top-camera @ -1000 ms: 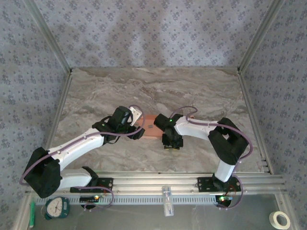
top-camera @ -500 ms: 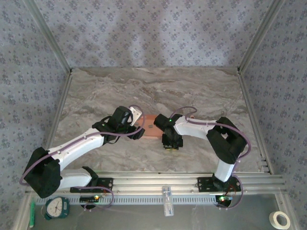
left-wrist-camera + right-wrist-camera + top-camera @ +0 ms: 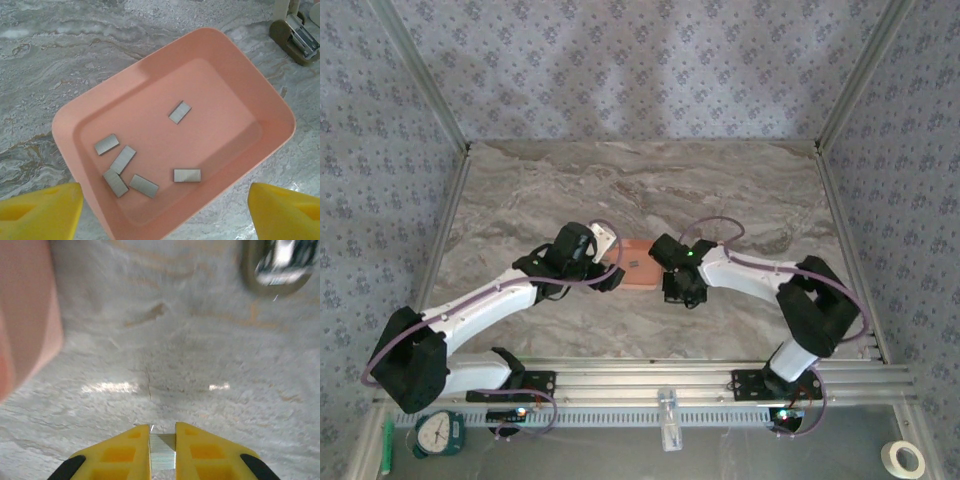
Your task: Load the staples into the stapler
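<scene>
DESK: What has the right arm got?

PHOTOGRAPHER: The right gripper point(image 3: 163, 431), its yellow fingers point(image 3: 125, 452) drawn narrow, pinches one grey staple strip point(image 3: 162, 454) between them over the marble table point(image 3: 165, 355). A salmon-pink tray point(image 3: 22, 315) edges in at the left of that wrist view. The stapler point(image 3: 280, 265), blurred, lies at the upper right, well apart from the held strip.

DESK: And the left?

PHOTOGRAPHER: The left gripper point(image 3: 162, 205) stands wide open above the tray's near rim, one yellow finger at each lower corner of its wrist view. Six loose staples point(image 3: 123, 159) lie flat on the tray floor. Four are gathered toward the near left end, and two sit apart, closer to the middle. The stapler rests on the table beyond the tray's far right corner, not touching it, with its grey metal channel facing up.

DESK: The wider picture?

PHOTOGRAPHER: From above, both arms point(image 3: 480, 305) reach toward the table's centre. The tray sits between the two grippers, with the left gripper at its left edge and the right gripper just off its right side.
</scene>
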You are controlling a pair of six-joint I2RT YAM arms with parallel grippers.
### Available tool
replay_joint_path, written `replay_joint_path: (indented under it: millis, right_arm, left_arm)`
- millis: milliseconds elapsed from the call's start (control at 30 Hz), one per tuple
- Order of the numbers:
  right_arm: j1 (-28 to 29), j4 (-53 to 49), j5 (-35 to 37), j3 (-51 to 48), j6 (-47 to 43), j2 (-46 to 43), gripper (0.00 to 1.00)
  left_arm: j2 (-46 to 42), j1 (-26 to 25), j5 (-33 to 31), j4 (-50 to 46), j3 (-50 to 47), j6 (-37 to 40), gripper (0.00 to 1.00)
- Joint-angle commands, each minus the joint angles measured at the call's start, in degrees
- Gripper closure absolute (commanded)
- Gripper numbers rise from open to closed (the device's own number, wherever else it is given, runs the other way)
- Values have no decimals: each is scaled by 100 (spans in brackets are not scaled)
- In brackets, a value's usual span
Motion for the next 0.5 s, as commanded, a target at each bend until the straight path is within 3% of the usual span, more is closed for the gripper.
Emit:
replay_joint_path:
  millis: [0, 467]
  right_arm:
    - [-164, 322, 435, -151, -293, -353, 82]
    - [-704, 1051, 1122, -630, -1189, -1324, 82]
  left_arm:
    - [-41, 31, 207, 426, -69, -142, 13]
    - [259, 44, 184, 1446, -239, -459, 5]
